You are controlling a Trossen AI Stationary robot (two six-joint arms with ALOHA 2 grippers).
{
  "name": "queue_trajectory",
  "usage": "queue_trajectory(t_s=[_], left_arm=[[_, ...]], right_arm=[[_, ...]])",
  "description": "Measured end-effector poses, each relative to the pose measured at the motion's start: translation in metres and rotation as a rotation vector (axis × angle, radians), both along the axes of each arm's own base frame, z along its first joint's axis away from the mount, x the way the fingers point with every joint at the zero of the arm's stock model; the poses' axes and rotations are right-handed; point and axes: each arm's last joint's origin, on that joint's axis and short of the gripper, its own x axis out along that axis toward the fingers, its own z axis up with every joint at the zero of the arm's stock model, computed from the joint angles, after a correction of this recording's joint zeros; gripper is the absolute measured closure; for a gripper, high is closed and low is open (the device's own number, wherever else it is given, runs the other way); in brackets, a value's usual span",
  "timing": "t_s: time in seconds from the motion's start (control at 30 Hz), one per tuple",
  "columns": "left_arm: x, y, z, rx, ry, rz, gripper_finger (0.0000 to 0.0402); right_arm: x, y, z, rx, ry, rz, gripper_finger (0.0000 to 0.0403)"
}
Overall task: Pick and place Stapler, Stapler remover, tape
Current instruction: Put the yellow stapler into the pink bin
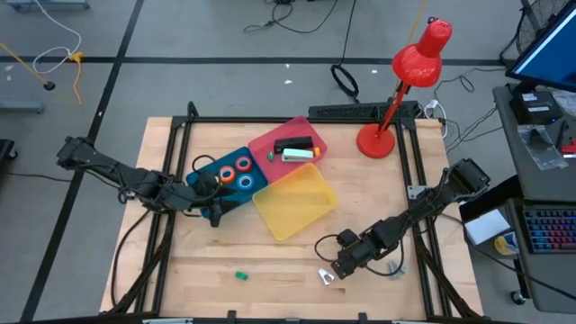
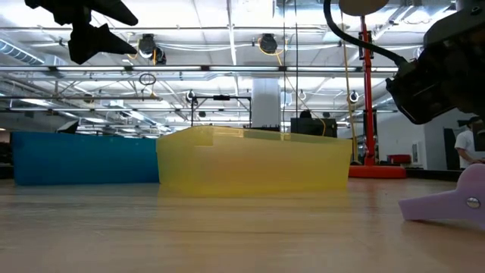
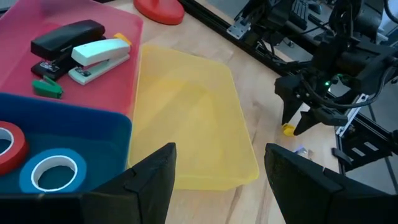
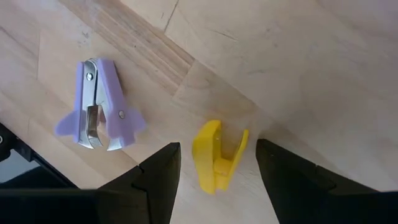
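A yellow staple remover (image 4: pixel 217 155) lies on the wooden table with a purple staple remover (image 4: pixel 98 106) beside it. My right gripper (image 4: pixel 217 180) hangs over the yellow one, pointing steeply down and open, one finger on each side and clear of it. My left gripper (image 3: pixel 217 180) stands open and empty above the near end of the blue tray (image 1: pixel 220 184), which holds tape rolls (image 1: pixel 243 165). A black stapler (image 3: pixel 67 36), a white-and-teal stapler (image 3: pixel 99 57) and a green staple remover (image 3: pixel 46 88) lie in the pink tray (image 1: pixel 270 144).
An empty yellow tray (image 1: pixel 292 202) sits mid-table between the two arms. A small green object (image 1: pixel 241 275) lies near the table's front edge. A red desk lamp (image 1: pixel 396 99) stands at the far right corner. A black frame rims the table.
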Motion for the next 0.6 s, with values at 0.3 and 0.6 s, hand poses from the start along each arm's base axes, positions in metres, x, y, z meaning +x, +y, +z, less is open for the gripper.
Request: queue_trajectory(t_s=[0.3,0.6], left_arm=[[0.0,0.0,0.0,0.002,0.0,-0.001,0.0158],[0.0,0.0,0.0,0.002,0.0,0.0,0.0158]], right_arm=[[-0.0025,-0.0009,-0.0013,-0.037,0.012,-0.026,0.0249],[-0.0025,-0.0014,-0.0016,-0.053,0.001,-0.027,0.0346]])
